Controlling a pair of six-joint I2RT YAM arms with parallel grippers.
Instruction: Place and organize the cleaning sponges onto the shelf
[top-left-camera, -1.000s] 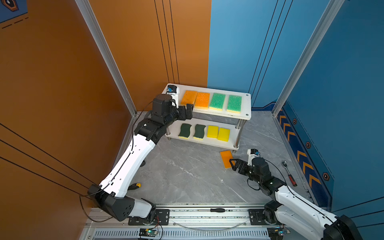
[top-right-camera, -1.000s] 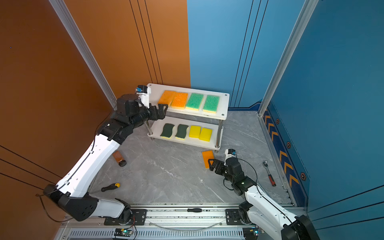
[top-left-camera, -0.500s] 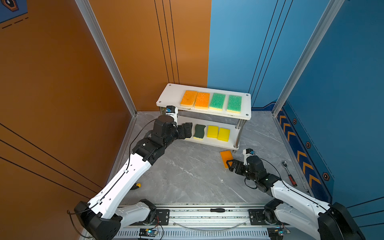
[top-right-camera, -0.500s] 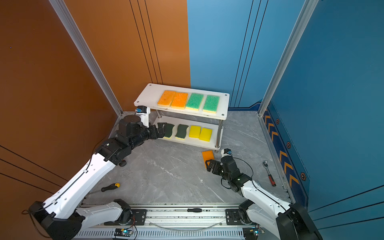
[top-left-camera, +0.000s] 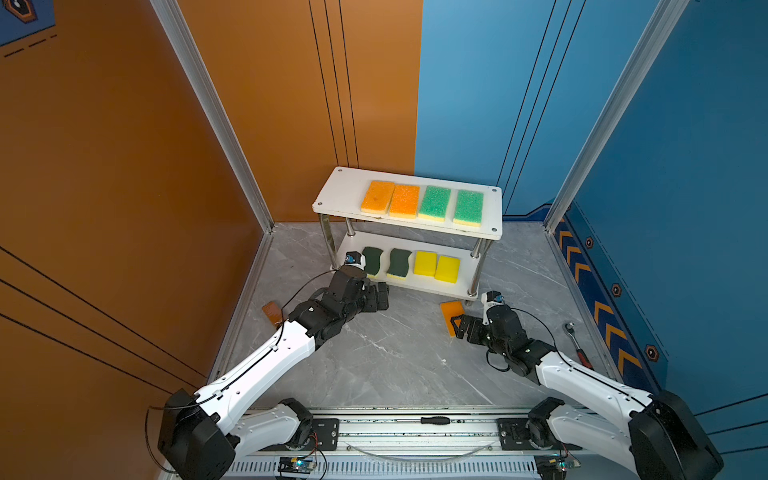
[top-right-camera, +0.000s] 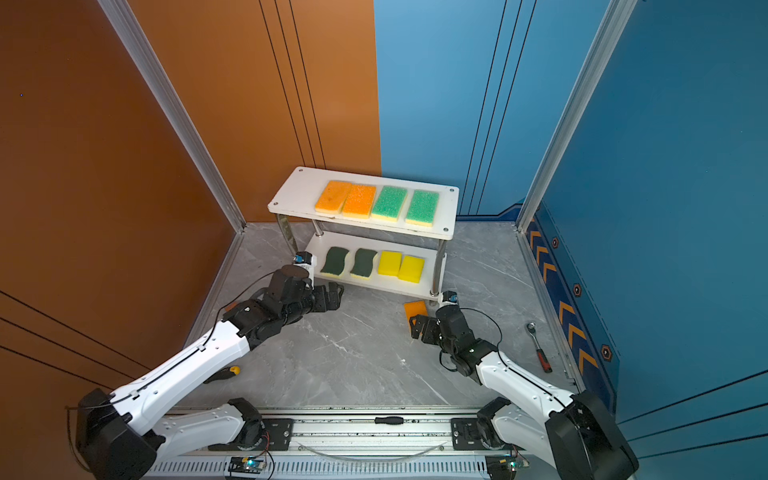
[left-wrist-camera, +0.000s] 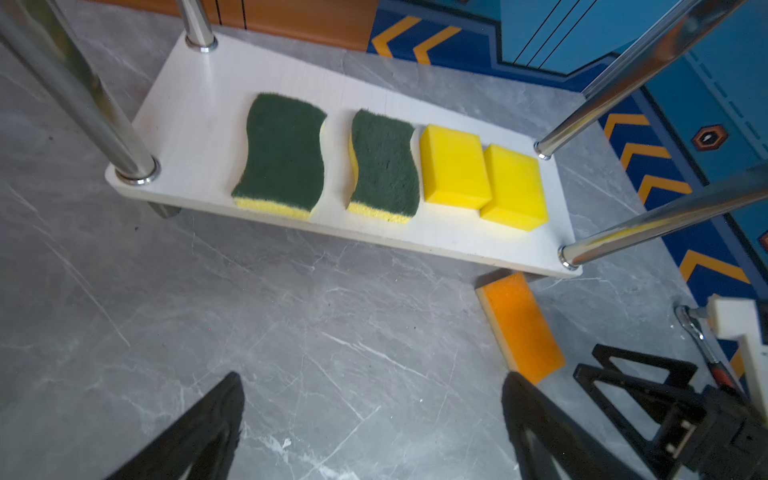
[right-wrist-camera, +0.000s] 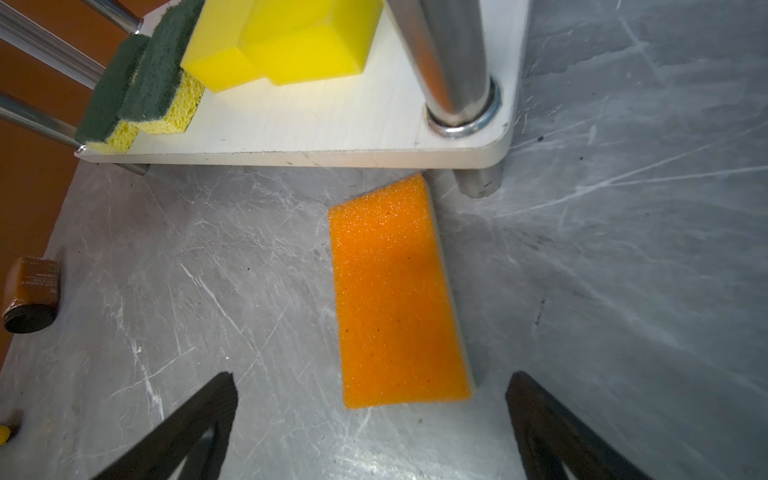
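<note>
The shelf (top-left-camera: 340, 187) holds two orange sponges (top-left-camera: 377, 196) and two light-green sponges (top-left-camera: 434, 203) on its top board. Two dark-green sponges (left-wrist-camera: 282, 153) and two yellow sponges (left-wrist-camera: 453, 166) lie on the lower board. A third orange sponge (right-wrist-camera: 395, 299) lies flat on the floor by the shelf's front right leg, seen in both top views (top-left-camera: 451, 311) (top-right-camera: 415, 309). My right gripper (right-wrist-camera: 372, 376) (top-left-camera: 457, 328) is open just short of that sponge's near end. My left gripper (left-wrist-camera: 372, 376) (top-left-camera: 382, 297) is open and empty, well above the floor before the lower board's left end.
A brown bottle (right-wrist-camera: 29, 295) lies on the floor near the left wall. A ratchet wrench (top-left-camera: 575, 345) lies at the right wall, and a yellow-handled screwdriver (top-right-camera: 224, 374) under my left arm. A black screwdriver (top-left-camera: 434, 419) rests on the front rail.
My left gripper has dropped from the shelf's upper left end and drawn back over the floor before the lower board. My right gripper has edged closer to the orange sponge on the floor.
</note>
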